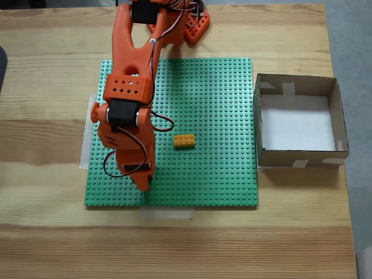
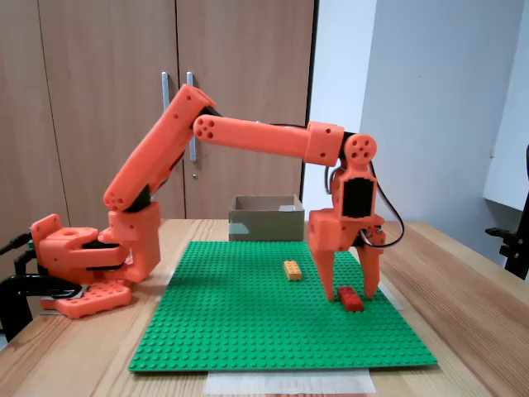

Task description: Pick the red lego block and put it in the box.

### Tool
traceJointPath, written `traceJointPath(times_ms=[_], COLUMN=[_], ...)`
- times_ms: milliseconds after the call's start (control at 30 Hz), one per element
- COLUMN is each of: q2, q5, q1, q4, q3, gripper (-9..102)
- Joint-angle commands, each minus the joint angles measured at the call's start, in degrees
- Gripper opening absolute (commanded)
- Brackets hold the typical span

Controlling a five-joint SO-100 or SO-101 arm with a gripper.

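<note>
We see the tool (image 2: 350, 289) lowered onto the green baseplate (image 2: 248, 314), fingers apart and straddling the red lego block (image 2: 350, 298), not yet clamped. The orange-yellow brick (image 2: 293, 270) lies near. The box (image 1: 296, 122) sits beside the plate on the counter (image 1: 52, 244). Risk: an off-centre closure could twist the block out or fail to free it from the studs.

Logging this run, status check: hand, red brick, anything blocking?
Hand open, fingers astride red lego block on green baseplate. Not gripped yet. Orange-yellow brick sits clear. The box empty, path open.
</note>
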Motion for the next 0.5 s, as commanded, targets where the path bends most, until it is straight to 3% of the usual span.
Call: traceJointPath(times_ms=[0, 467], q2=[0.53, 0.53], q5=[-0.7, -2.55], q1=[0.18, 1.32], q4=[0.0, -0.97], q3=[-2.29, -2.37], gripper=[24, 14])
